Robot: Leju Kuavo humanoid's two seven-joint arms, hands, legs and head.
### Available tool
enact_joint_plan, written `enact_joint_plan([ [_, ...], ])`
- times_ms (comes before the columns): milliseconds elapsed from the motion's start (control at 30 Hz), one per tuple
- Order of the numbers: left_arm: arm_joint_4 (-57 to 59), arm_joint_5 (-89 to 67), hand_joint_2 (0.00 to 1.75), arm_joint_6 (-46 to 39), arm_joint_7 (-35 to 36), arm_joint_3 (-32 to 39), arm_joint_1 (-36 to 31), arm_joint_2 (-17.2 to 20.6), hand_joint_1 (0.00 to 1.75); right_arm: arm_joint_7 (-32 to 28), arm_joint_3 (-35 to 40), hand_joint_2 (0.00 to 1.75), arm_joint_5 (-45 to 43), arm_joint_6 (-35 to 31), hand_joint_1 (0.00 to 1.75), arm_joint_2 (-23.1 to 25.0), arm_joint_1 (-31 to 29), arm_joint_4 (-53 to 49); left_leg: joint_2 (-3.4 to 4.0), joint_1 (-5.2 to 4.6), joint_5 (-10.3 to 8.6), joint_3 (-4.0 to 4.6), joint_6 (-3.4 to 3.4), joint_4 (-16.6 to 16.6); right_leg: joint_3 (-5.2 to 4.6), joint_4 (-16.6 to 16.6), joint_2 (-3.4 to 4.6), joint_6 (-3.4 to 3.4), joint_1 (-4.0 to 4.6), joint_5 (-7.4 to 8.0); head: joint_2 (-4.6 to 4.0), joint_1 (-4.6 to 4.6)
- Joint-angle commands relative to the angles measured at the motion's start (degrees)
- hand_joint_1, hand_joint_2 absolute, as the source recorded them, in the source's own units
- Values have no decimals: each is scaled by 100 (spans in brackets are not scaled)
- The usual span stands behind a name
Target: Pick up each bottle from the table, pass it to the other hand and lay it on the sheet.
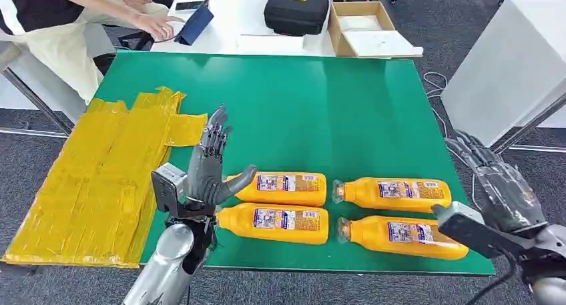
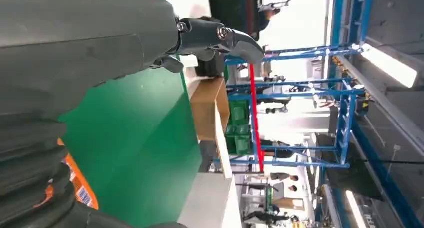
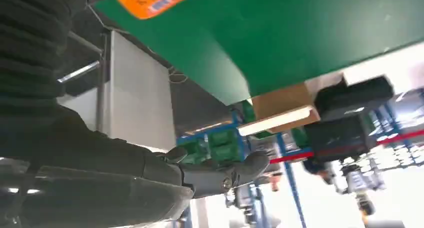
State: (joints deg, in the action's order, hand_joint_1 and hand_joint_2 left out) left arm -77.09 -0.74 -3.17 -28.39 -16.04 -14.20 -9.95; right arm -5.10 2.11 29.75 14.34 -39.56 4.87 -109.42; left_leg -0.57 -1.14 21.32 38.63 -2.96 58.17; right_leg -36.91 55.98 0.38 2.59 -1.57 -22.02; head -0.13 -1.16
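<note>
Four orange bottles lie on their sides on the green desk (image 1: 320, 98), in two rows of two, none yet on the yellow sheet (image 1: 87, 185) at 9 o'clock of them. Left pair: far-left bottle (image 1: 284, 188), near-left bottle (image 1: 277, 223). Right pair: far-right bottle (image 1: 394, 193), near-right bottle (image 1: 400, 237).

My left hand (image 1: 210, 168) stands upright just beside the left pair, fingers spread, thumb reaching toward the far-left bottle, holding nothing. My right hand (image 1: 497, 185) hangs off the desk edge at 3 o'clock of the right pair, also spread and empty.

Judgement: first pick not started. I would take the near-right bottle with the right hand, since the sheet sits on the left side and the pass should end in the left hand.

Approach from above, wrap mid-body over the label, not the cap. The two right bottles lie close, possibly touching; head view is too coarse to tell. Keep the fingers clear of the far one to avoid rolling it.

Person's hands (image 1: 157, 25) at 11 o'clock, on the white table beyond.
</note>
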Motion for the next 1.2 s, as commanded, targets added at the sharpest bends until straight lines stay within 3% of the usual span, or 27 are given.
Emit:
enact_joint_plan([
  [33,671,-11,175,173,-16,217,-261,-62,0,-673,-1107,175,230,615,0,-449,770,-403,-10,0,7,-19,15,-3,21,-1,-16,-12,1,-11,0,0],
  [200,655,-12,175,180,-16,222,-257,-58,0,-680,-1077,175,244,630,0,-426,699,-379,2,4,7,-22,12,-4,20,-6,-7,-8,4,-9,0,0],
  [300,679,-27,175,238,73,241,-256,-57,0,-774,-1056,175,393,655,0,-163,691,-373,2,8,23,-72,36,-12,75,-17,-13,-25,10,-25,0,0],
  [333,697,-25,175,249,83,245,-263,-54,0,-795,-1075,175,422,670,0,-154,761,-421,6,8,10,-40,20,-11,41,-16,-5,-13,9,-11,0,0],
  [433,772,-10,175,308,135,271,-335,-45,0,-819,-1308,175,395,771,0,-74,1274,-706,-4,10,20,-73,34,-16,78,-21,-18,-25,12,-26,0,0],
  [467,773,-17,175,303,135,269,-326,-59,0,-824,-1371,175,398,778,0,-65,1330,-740,-9,8,8,-37,19,-8,40,-11,-19,-13,9,-16,0,2],
  [533,773,-17,175,303,135,269,-326,-59,0,-824,-1371,175,398,778,0,-65,1330,-740,-18,11,20,-73,36,-16,79,-20,-32,-25,12,-31,0,2],
  [700,773,-17,175,303,135,269,-326,-59,0,-824,-1371,175,398,778,0,-65,1330,-740,4,9,13,-31,16,-5,35,-10,-5,-4,9,-16,0,0],
  [933,722,18,175,329,211,300,-298,-40,0,-764,-1454,175,400,1137,0,-85,1328,-604,0,6,16,-49,23,-9,50,-12,-11,-10,6,-22,0,0],
  [1000,680,45,175,349,284,334,-286,-40,0,-731,-1329,175,422,1306,0,-105,1224,-397,0,10,26,-77,36,-14,81,-20,-14,-20,10,-31,0,0],
  [1133,512,2,175,348,257,356,-267,20,0,-465,-939,175,599,1400,0,-150,1316,-81,8,10,12,-39,16,-11,42,-19,-1,-4,9,-13,0,0],
  [1200,362,-83,175,242,191,383,-241,60,0,-448,-783,175,694,1204,0,-227,1287,95,6,16,27,-85,35,-18,91,-31,-8,-19,17,-27,0,0],
])
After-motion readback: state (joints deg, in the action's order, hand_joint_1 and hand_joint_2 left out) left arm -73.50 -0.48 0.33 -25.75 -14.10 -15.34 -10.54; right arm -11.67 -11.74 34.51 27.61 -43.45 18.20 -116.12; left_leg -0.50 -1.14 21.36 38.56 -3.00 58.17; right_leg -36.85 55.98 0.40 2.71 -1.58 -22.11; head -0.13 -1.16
